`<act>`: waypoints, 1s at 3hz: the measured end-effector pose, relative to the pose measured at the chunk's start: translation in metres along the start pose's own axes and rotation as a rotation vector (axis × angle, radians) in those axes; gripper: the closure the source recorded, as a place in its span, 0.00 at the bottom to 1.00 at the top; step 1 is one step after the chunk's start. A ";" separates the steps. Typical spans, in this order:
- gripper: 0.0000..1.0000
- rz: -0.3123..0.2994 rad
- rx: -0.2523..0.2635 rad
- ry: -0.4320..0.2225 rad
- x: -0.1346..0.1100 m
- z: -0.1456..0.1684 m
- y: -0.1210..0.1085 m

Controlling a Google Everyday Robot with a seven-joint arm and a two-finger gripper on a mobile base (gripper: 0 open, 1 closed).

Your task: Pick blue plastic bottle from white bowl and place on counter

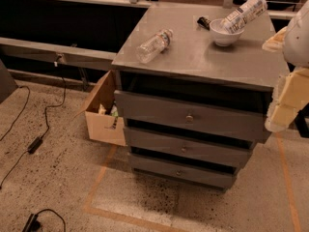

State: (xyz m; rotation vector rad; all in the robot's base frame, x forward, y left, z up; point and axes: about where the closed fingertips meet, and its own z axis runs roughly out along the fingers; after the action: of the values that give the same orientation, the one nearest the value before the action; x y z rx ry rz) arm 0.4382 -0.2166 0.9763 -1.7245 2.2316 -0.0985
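The blue plastic bottle (244, 13) lies tilted with its lower end in the white bowl (225, 35) and its other end sticking up and out to the right. The bowl stands at the back right of the grey counter (198, 59). My gripper (284, 103) hangs at the right edge of the view, beside the counter's front right corner, higher than the top and well apart from the bowl and bottle. It holds nothing that I can see.
A smaller clear bottle (154, 46) lies on the counter's left part. A small dark object (203, 22) lies behind the bowl. An open cardboard box (102, 114) stands on the floor left of the drawers. Cables (34, 144) run over the floor.
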 end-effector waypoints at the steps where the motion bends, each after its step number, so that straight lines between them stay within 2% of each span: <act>1: 0.00 -0.002 0.014 -0.014 -0.002 -0.003 -0.001; 2: 0.00 -0.029 0.129 -0.033 0.014 -0.012 -0.039; 3: 0.00 -0.095 0.299 -0.034 0.034 -0.030 -0.101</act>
State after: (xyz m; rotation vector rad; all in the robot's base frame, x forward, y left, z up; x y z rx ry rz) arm 0.5162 -0.2807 1.0228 -1.6525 1.9906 -0.4002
